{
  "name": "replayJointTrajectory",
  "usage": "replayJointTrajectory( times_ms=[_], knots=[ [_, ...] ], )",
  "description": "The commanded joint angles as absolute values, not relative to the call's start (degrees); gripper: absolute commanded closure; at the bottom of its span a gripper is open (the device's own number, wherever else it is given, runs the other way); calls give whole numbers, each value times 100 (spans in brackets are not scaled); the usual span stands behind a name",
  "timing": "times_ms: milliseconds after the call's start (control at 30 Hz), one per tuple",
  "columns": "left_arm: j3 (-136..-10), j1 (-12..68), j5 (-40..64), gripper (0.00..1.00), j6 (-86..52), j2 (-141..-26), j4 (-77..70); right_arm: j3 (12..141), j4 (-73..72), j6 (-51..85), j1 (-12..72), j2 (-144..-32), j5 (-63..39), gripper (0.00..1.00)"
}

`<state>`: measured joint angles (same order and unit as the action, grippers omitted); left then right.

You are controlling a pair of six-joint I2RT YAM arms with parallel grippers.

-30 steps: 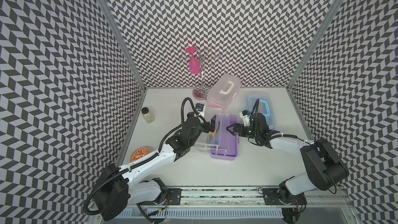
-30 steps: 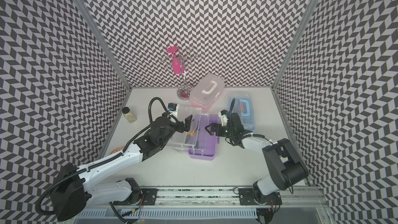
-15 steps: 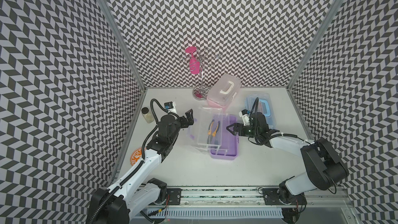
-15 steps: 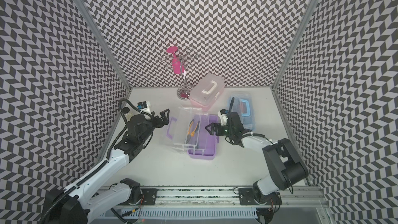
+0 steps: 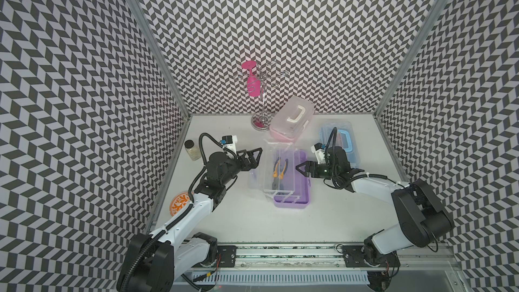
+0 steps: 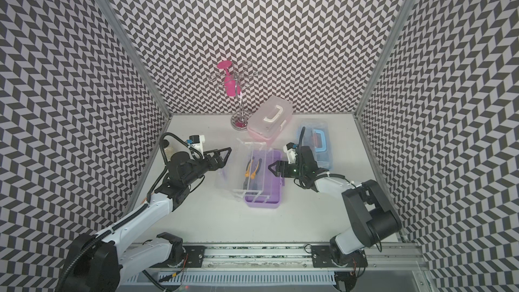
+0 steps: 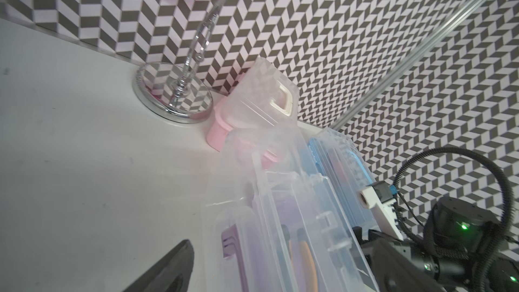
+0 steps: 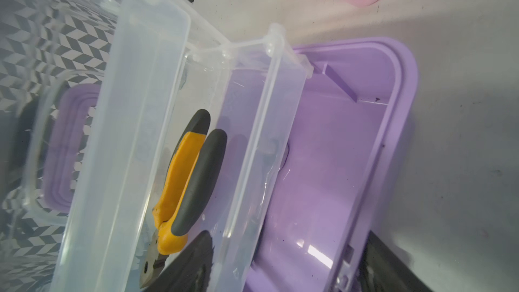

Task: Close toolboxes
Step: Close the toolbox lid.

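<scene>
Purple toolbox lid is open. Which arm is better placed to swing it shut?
Left, probably. The left gripper is beside the outer face of the clear lid, which leans its way; the right gripper straddles the opposite wall of the purple toolbox.

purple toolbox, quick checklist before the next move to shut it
1. Lid down on the purple toolbox: not ok, its clear lid stands tilted open.
2. Pliers inside the tray, off the rim: ok.
3. Left gripper free beside the lid, jaws open: ok.
4. Right gripper steadying the base: not ok, jaws open at its rim, not gripping.
5. Pink toolbox and light blue toolbox lids down: ok; latches cannot tell.
</scene>
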<state>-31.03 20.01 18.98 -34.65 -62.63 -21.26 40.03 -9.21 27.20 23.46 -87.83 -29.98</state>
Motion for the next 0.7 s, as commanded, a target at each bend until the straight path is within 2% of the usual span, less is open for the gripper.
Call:
replayJointTrajectory(
  times_ms=[0, 200, 667],
  knots=[
    [-3325, 2394, 2239, 1, -3524, -6258, -2567, 3946, -1006, 2559, 2416, -8912, -3308, 24],
    [-3644, 2965, 2051, 1, -3308, -6419, -2394, 3934, -1208, 2654, 2417, -8954, -3462, 24],
    [-4239, 3269, 2022, 1, -2923, -7093, -1633, 4318, -1530, 2866, 2807, -9327, -3518, 24]
  ],
)
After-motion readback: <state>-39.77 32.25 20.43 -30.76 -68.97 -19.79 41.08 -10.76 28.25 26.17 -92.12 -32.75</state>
